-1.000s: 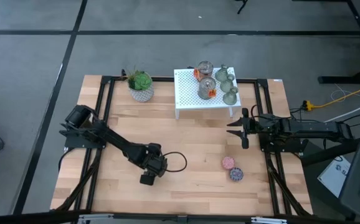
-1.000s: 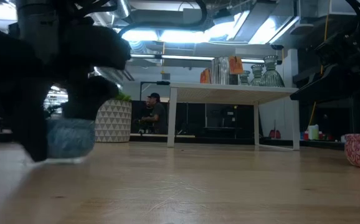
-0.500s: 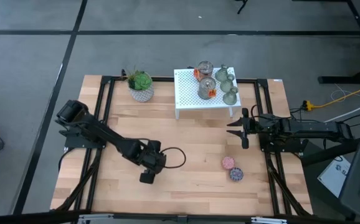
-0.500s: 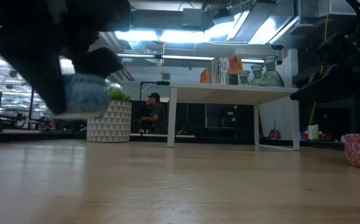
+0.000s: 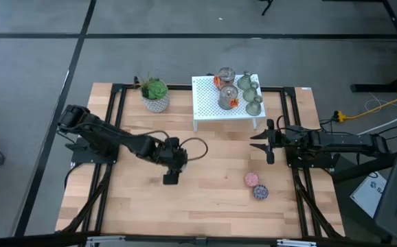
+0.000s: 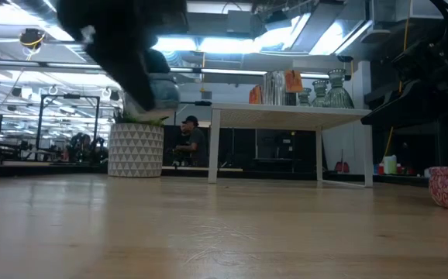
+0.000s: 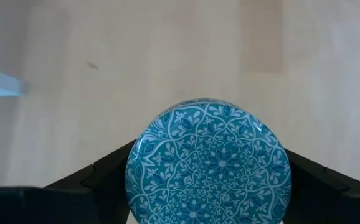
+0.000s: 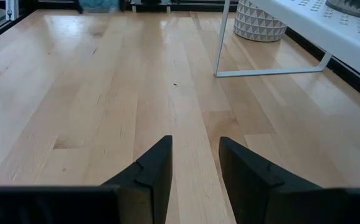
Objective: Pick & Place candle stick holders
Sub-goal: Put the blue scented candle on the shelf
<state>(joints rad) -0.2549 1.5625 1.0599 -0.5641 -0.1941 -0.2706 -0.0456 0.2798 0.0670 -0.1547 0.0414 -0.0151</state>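
The three candle stick holders [image 5: 251, 91] stand close together on the right part of a small white shelf [image 5: 205, 103] at the far side of the worktop [image 5: 212, 206], beside two jars. They look like glass: probably stiff, smooth, a little slippery and breakable, with some weight low in the wide base. The narrower top or neck seems the best place to take hold, squeezing gently from the side.

The left end effector [image 5: 170, 171] hangs above the middle of the worktop, its arm stretched in from the left, and holds a round blue patterned tin [image 7: 208, 163] between its fingers, clear of the wood. The right end effector [image 5: 268, 145] waits just near the shelf's right leg, fingers [image 8: 155, 168] narrowly parted and empty. A pink and a purple tin [image 5: 255, 186] lie nearer, right of centre.
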